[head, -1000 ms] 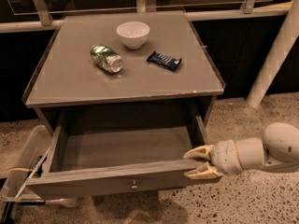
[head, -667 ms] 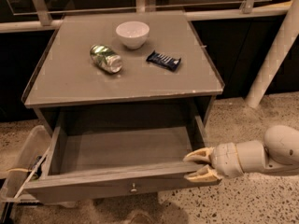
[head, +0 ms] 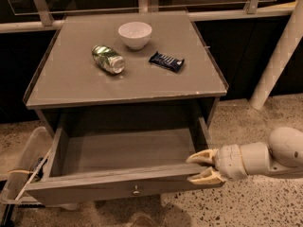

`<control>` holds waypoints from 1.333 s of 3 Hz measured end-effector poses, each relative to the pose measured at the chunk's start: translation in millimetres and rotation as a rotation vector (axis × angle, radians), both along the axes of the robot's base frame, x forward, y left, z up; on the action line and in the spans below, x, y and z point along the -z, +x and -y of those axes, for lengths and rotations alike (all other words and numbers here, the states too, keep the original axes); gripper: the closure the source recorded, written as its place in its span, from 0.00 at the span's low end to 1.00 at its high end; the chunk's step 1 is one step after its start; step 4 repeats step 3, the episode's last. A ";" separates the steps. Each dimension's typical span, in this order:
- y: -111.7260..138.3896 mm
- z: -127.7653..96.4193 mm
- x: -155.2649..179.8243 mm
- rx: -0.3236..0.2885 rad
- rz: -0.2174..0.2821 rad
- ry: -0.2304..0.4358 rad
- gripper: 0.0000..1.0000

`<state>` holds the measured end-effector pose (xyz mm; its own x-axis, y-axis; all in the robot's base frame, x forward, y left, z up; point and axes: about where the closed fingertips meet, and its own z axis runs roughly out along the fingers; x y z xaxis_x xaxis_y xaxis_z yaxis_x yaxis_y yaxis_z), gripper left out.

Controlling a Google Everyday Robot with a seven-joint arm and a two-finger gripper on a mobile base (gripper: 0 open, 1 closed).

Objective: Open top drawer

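The top drawer (head: 118, 150) of the grey cabinet stands pulled far out, its plain grey inside bare. A small round metal knob (head: 136, 190) sits at the centre of its front panel. My gripper (head: 202, 167) is at the right end of that panel, reaching in from the right. One finger lies on the panel's top rim and the other against its front face, with the jaws open around the panel's end.
On the cabinet top (head: 71, 79) lie a white bowl (head: 135, 34), a green can (head: 108, 59) on its side and a dark snack bar (head: 166, 61). A clear bin (head: 23, 160) stands low at the left. A white post (head: 277, 56) rises at the right.
The drawer front has slid slightly further out toward the camera, and my gripper has shifted a little with it.
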<state>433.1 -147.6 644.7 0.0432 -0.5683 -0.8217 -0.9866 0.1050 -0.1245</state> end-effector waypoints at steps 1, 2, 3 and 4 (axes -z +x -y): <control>0.0 0.0 0.0 0.000 0.000 0.000 0.12; 0.0 -0.1 0.0 0.000 0.000 0.000 0.00; 0.0 -0.1 0.0 0.000 0.000 0.000 0.00; 0.0 -0.1 0.0 0.000 0.000 0.000 0.00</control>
